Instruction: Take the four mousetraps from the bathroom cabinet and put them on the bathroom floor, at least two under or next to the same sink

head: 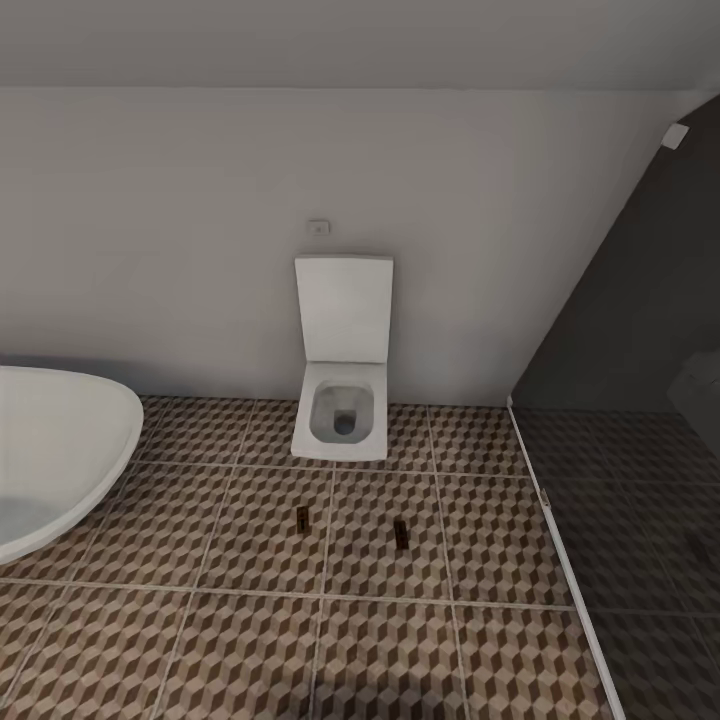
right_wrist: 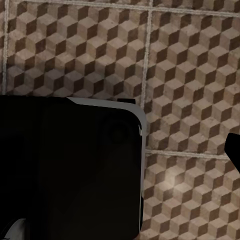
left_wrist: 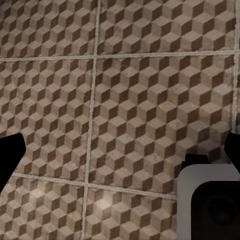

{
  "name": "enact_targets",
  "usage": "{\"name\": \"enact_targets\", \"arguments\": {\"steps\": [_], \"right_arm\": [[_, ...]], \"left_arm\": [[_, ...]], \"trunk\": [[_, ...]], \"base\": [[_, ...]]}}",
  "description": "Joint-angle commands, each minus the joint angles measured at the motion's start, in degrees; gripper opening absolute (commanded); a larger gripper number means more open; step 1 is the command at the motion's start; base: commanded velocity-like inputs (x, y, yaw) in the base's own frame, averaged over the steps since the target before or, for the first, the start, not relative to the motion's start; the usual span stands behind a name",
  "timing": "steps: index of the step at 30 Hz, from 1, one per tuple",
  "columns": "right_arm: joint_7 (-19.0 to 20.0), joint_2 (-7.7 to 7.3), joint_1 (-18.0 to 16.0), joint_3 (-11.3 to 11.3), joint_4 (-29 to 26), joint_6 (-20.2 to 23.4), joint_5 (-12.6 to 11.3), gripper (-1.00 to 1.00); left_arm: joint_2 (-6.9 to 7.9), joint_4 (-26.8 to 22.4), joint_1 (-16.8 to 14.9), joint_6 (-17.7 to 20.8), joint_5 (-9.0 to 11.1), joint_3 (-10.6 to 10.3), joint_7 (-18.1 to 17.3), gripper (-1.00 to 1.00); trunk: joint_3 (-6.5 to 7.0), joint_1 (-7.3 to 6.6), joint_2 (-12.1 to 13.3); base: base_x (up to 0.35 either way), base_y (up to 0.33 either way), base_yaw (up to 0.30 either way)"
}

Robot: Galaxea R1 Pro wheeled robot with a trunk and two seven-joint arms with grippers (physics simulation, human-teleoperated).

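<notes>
Nearest, both wrist views looked down on the bathroom floor (left_wrist: 125,100); the left gripper (left_wrist: 120,155) showed dark fingertips (left_wrist: 10,160) far apart at the two edges, while whether the right gripper was spread or closed could not be told. Farther out, two mousetraps (head: 302,516) (head: 401,533) lay apart on the tiles before the open toilet (head: 341,410), the bathtub (head: 60,450) to the left and a dark glass partition (head: 640,400) to the right.

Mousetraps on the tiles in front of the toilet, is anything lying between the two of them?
Nothing visible: only bare bathroom floor separates the left mousetrap from the right mousetrap; the toilet stands behind them.
</notes>
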Motion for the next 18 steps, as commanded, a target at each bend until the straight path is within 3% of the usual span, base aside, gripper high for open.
{"name": "enact_targets", "arguments": {"steps": [1,18], "right_arm": [[0.2,-0.02,0.0,0.2,0.1,-0.2,-0.2,1.0],[0.2,-0.02,0.0,0.2,0.0,-0.2,-0.2,1.0]], "left_arm": [[-0.03,0.2,-0.1,-0.3,0.2,-0.5,0.2,1.0],[-0.02,0.2,-0.1,-0.3,0.2,-0.5,0.2,1.0]], "trunk": [[-0.08,0.03,-0.1],[-0.08,0.03,-0.1]], "base": [[0.0,0.0,0.0],[0.0,0.0,0.0]]}}
